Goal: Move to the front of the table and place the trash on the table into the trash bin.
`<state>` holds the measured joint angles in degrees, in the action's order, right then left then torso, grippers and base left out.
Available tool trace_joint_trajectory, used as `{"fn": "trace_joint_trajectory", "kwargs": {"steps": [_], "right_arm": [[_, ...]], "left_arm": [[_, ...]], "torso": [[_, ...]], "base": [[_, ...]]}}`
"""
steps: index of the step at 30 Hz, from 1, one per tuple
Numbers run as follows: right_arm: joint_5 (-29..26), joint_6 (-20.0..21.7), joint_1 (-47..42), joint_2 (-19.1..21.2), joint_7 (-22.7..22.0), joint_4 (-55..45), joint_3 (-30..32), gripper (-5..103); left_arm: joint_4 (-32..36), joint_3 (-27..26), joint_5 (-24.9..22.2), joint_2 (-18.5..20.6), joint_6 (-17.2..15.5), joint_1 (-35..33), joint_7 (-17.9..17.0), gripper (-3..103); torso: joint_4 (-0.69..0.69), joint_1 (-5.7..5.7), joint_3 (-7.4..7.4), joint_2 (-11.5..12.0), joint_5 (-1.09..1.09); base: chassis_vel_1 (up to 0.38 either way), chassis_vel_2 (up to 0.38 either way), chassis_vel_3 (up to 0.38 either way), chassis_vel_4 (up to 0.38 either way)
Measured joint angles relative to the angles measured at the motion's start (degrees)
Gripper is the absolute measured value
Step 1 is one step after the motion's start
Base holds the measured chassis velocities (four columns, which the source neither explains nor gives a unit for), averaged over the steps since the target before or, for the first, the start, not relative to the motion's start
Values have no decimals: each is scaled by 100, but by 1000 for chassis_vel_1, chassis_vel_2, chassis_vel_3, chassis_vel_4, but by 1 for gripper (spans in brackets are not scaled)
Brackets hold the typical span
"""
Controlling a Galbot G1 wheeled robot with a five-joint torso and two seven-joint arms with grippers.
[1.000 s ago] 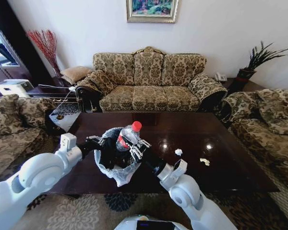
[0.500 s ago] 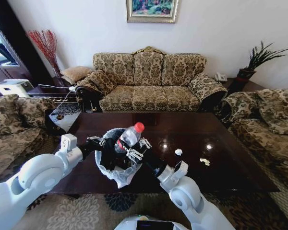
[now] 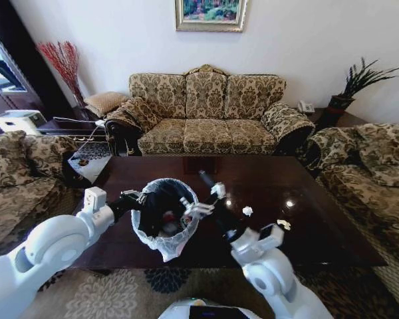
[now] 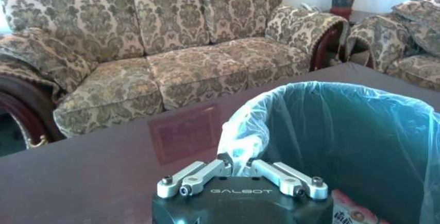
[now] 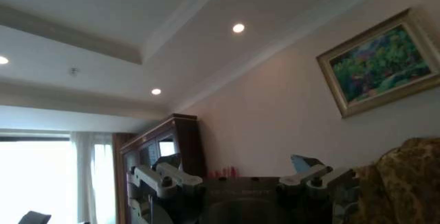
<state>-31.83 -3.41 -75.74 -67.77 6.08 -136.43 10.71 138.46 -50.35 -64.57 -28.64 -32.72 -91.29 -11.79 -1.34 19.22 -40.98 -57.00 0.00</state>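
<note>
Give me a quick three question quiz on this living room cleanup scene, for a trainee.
1. True or false: the right gripper is shut on a bottle.
2. What is the left gripper clamped on? A) the bag rim of the trash bin B) a sofa cushion C) a potted plant
3. How many loose pieces of litter lie on the table to the robot's right of the bin?

Key:
1. False; its fingers are spread and empty beside the bin's rim.
2. A.
3. Two: the white crumpled paper and the yellowish scrap.
</note>
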Motion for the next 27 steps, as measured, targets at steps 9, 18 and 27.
{"fn": "trace_joint_trajectory", "kwargs": {"steps": [9, 18, 27], "right_arm": [[-15, 463, -542, -246, -1366, 896, 1182, 100], [120, 236, -576, -424, -1362, 2075, 1245, 100], [226, -9, 112, -690, -1425, 3837, 1028, 100]], "left_arm": [[62, -40, 73, -160, 0, -60, 2, 2], [119, -38, 180, -310, 0, -147, 21, 2], [183, -64, 210, -382, 0, -261, 39, 2]], "torso": [[1, 0, 0, 0, 1], [0, 0, 0, 0, -1], [0, 1, -1, 0, 5]], "base": [[0, 0, 0, 0], [-5, -8, 7, 7], [-96, -104, 100, 106]]}}
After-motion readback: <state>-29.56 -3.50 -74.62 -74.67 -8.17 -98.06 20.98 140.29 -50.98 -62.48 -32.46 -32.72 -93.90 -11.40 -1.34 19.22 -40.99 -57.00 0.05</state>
